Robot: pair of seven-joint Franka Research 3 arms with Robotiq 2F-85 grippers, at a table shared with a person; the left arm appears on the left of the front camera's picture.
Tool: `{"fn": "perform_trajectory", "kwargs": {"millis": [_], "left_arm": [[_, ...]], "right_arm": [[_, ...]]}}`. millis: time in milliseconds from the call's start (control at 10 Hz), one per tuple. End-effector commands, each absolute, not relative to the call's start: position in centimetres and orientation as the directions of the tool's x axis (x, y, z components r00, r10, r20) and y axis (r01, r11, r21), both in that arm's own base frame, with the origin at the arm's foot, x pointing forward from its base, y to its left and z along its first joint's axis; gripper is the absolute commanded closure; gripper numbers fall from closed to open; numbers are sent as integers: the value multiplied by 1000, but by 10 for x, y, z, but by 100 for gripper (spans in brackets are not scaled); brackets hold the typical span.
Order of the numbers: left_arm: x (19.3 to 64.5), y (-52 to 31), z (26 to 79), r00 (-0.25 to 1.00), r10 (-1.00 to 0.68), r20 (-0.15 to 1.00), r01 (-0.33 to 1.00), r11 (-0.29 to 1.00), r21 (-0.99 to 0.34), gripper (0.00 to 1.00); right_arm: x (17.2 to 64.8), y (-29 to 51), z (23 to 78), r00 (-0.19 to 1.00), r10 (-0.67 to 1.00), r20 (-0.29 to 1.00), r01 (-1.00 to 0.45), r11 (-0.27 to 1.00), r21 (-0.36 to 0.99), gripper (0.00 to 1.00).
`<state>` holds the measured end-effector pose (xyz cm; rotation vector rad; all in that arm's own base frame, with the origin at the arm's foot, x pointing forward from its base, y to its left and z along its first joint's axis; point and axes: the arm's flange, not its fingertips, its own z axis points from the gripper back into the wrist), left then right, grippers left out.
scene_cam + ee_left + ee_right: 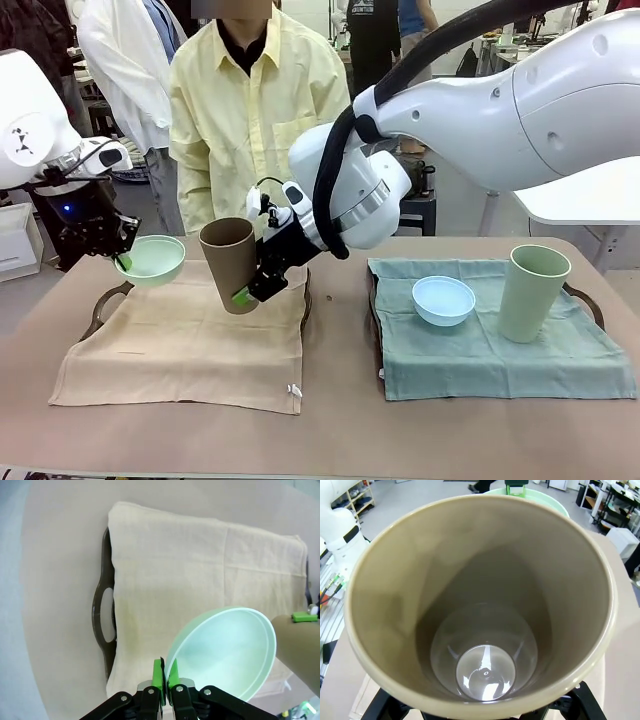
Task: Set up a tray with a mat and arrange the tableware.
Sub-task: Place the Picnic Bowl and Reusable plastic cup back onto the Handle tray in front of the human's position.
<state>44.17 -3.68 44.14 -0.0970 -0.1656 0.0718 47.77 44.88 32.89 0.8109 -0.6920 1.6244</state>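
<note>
My left gripper (122, 262) is shut on the rim of the mint green bowl (150, 260), held in the air over the far left corner of the beige mat (190, 345). From the left wrist the green pads (159, 674) pinch the bowl's (227, 652) edge above the mat (200, 575) and the tray's handle (102, 615). My right gripper (248, 290) is shut on the brown tumbler (230, 262), tilted above the beige mat's far side; the right wrist view looks straight down into the tumbler (480, 605). A light blue bowl (443, 300) and a pale green tumbler (532, 292) stand on the teal mat (500, 345).
A person in a yellow shirt (250, 100) stands at the table's far side, behind the left tray (103, 308). The right tray's handle (590, 300) shows past the teal mat. The brown table (340, 430) has free room along its near edge.
</note>
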Motion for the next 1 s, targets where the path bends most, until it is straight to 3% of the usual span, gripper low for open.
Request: {"fn": "perform_trajectory", "kwargs": {"millis": [0, 900], "left_arm": [[443, -38, 420, 982, 60, 181, -40, 993, -111, 96], [464, -37, 368, 986, 48, 157, -21, 985, -169, 96]], "right_arm": [[479, 448, 320, -143, 543, 827, -979, -202, -37, 20], [491, 442, 275, -194, 490, 850, -966, -244, -80, 20]]}}
